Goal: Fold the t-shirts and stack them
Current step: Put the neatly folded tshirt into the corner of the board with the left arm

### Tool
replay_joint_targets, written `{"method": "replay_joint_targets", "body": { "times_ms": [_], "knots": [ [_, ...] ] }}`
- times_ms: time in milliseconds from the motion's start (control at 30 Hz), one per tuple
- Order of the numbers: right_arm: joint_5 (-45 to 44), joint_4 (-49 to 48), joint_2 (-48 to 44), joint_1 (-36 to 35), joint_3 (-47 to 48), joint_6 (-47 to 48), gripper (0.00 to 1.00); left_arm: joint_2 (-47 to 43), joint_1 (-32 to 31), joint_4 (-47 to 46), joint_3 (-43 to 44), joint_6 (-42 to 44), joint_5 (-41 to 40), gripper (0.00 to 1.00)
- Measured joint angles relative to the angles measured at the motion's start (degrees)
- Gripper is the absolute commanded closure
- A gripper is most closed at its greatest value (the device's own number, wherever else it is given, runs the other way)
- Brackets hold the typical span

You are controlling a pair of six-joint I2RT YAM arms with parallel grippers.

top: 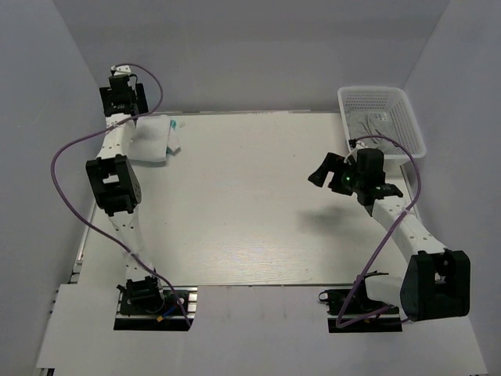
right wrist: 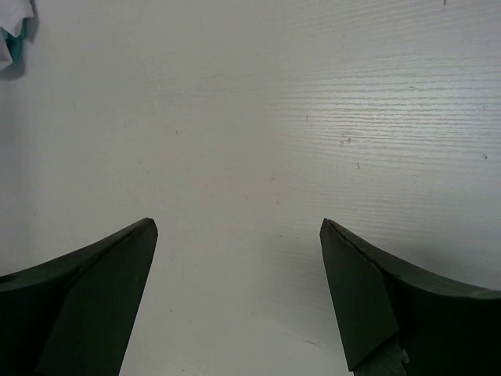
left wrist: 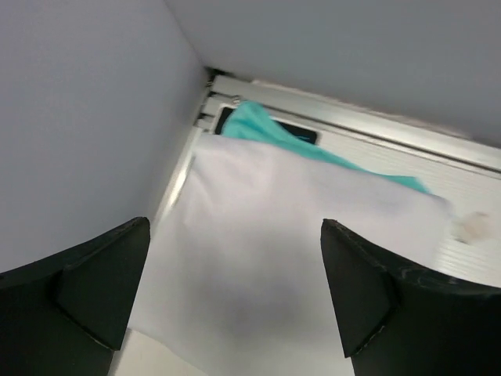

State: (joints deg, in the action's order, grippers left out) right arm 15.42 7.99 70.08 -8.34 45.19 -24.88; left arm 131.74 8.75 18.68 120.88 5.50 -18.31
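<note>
From above: white t-shirt (top: 150, 141) folded over teal t-shirt (top: 173, 125), far-left corner of counter (top: 250, 211). Left wrist: left gripper (left wrist: 235, 227) above the stack, fingers apart; likely hazard, snagging a fold and dragging white off teal. Right wrist: right gripper (right wrist: 239, 227), fingers apart over counter, well apart from stack.

Teal t-shirt (left wrist: 262, 129) mostly beneath white t-shirt (left wrist: 274, 251)

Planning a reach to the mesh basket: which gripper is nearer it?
Right. The right gripper hangs open just off the near-left corner of the basket; the left gripper is across the table, over the white t-shirt in the far-left corner.
</note>
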Motion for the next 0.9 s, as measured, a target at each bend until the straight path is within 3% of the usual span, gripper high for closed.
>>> {"method": "replay_joint_targets", "body": {
  "times_ms": [167, 333, 633, 767, 900],
  "knots": [
    [-0.92, -0.04, -1.29, 0.02, -0.85, -0.13, 0.09, -6.43, -2.21, 5.05, -1.01, -5.57, 7.52, 0.0],
    [-0.61, -0.5, -0.74, 0.04, -3.5, -0.48, 0.09, -14.97, -9.7, 7.87, -10.49, -11.69, 8.76, 0.0],
    [-0.15, -5.62, -2.86, 0.02, -14.71, -2.14, 0.09, -42.91, -31.98, 0.48, -54.07, -23.32, 12.59, 0.0],
    [-0.24, -10.01, -8.98, 0.02, -20.52, -3.32, 0.09, -53.94, -37.9, -3.89, -70.88, -26.03, 14.86, 0.0],
    [-0.26, -13.42, -13.7, 0.02, -23.19, -4.33, 0.09, -63.69, -41.18, -5.6, -82.38, -28.11, 16.15, 0.0]
  ]
}}
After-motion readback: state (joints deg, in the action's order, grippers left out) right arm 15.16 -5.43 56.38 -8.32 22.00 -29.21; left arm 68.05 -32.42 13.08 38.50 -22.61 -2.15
